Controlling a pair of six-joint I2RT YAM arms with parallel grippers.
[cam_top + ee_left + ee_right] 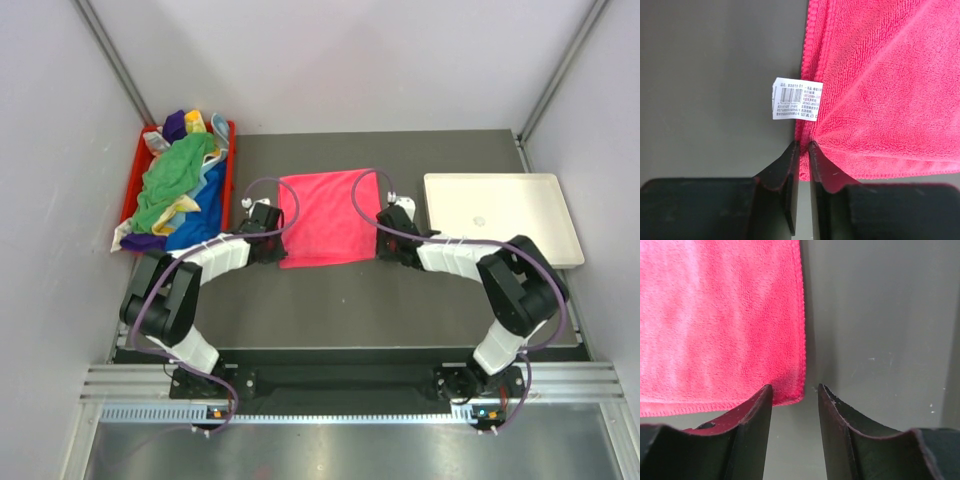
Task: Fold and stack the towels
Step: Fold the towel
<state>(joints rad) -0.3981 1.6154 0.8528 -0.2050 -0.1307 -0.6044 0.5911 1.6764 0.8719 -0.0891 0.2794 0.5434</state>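
A bright pink towel [328, 217] lies flat in the middle of the dark table. My left gripper [266, 243] is at the towel's near left corner, shut on the pink towel's edge [805, 137], which bunches between the fingertips just below a white label [797, 99]. My right gripper [389, 245] is open at the near right corner; that corner [792, 390] lies between the fingertips, closer to the right finger. More towels, green [175, 175], blue, purple and yellow, are heaped in the red bin.
The red plastic bin [226, 160] stands at the back left. A white flat tray [500, 215] sits at the right. Grey walls close in both sides and the back.
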